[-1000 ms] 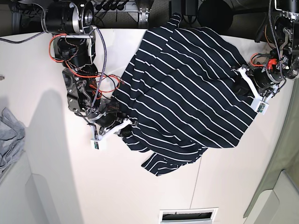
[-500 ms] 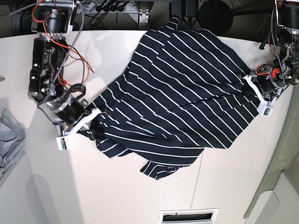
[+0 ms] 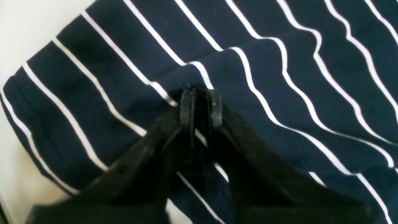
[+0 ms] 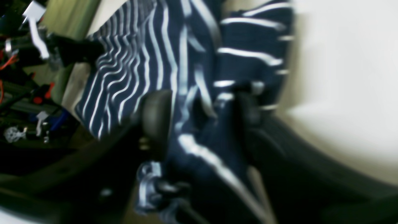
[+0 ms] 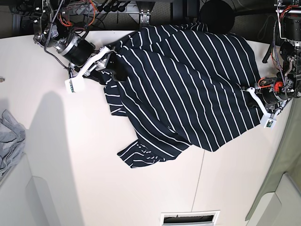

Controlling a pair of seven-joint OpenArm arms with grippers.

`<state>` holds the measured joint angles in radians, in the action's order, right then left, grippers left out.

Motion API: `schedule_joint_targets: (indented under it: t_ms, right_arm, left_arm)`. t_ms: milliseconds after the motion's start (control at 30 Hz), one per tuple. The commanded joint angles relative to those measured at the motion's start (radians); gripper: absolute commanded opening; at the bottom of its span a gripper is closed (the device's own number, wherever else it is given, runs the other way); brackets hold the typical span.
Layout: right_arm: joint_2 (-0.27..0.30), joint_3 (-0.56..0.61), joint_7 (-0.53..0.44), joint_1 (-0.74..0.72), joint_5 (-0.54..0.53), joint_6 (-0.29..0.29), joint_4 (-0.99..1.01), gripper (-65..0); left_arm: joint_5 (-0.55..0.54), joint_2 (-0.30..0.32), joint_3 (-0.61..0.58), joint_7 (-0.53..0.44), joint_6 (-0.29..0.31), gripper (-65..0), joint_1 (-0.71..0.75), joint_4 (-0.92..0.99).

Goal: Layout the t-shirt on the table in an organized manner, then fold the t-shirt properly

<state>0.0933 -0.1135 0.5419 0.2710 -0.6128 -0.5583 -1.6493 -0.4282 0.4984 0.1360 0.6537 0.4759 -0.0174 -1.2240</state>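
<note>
Spreading is the business right now, and the t-shirt (image 5: 188,89) lies across the far half of the worktop (image 5: 70,165), dark with thin white stripes, one sleeve trailing toward the near edge. On the left arm's side, the left tool (image 3: 200,105) has its two tips drawn narrow, pinching a ridge of striped cloth near the shirt's edge — a firm hold, by the look of the fabric bunching up between them. That grip reads as an anchor, so the cloth stays put while the other side gets pulled.

Over at the far corner, the right tool (image 4: 199,105) stands wide, its fingers apart with a bundle of fabric lying loose between them — no pinch on it in the wrist view, though the picture is blurred. From the base view it sits at the shirt's far corner, beside a rumpled fold.

Judging by the wrinkles and that doubled-under sleeve, the layout isn't finished, and folding hasn't begun. A grey garment (image 5: 10,141) sits off at the worktop's side, well apart.
</note>
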Motion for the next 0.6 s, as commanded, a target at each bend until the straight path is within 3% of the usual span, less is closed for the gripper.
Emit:
schedule_joint_targets:
  t_ms: [0, 167, 367, 567]
  right_arm:
    - [0.003, -0.003, -0.047, -0.022, -0.023, -0.014, -0.021, -30.1]
    - [-0.007, -0.043, -0.096, -0.137, 0.034, -0.01, -0.021, -30.3]
    - [-0.059, -0.08, -0.097, -0.297, 0.172, 0.092, 0.019, -30.3]
    - [-0.102, -0.005, -0.129, -0.481, 0.235, 0.09, 0.356, -30.3]
  left_arm:
    - [-0.009, 0.02, 0.006, -0.013, -0.001, -58.1, -0.015, -0.013]
    - [-0.009, 0.02, 0.006, -0.003, -0.001, -58.1, -0.015, -0.013]
    - [-0.034, 0.02, 0.006, 0.009, -0.001, -58.1, -0.013, -0.013]
    - [-0.066, 0.019, 0.006, 0.009, 0.0, -58.1, -0.013, -0.013]
